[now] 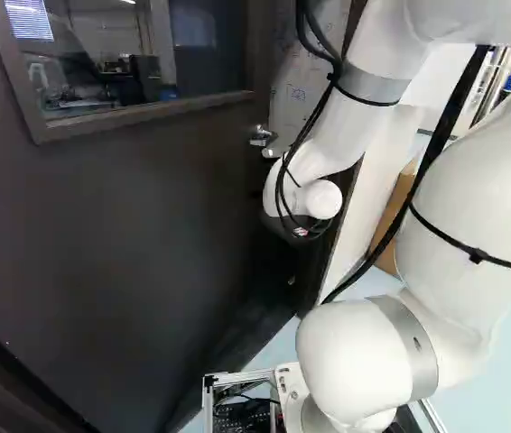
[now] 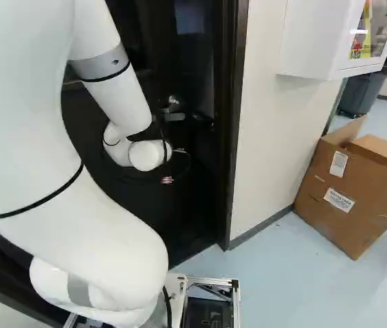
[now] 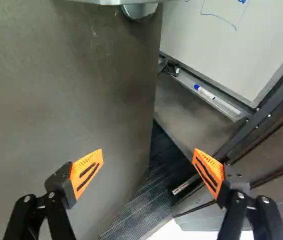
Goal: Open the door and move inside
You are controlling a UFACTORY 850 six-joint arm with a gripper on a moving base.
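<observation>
So the dark door (image 1: 129,216) is standing ajar, its metal handle (image 1: 261,135) near the arm's wrist (image 1: 323,198). Gripper (image 1: 283,229) is down by the door edge. In the wrist view the gripper (image 3: 147,172) has its orange pads (image 3: 87,172) spread wide, nothing pinched between them, with the handle up ahead. Through the gap there's a whiteboard (image 3: 226,40) with a marker (image 3: 204,92) on its tray (blue cap, fwiw). Open cardboard box (image 2: 354,198) sits by the wall in the right base view.
</observation>
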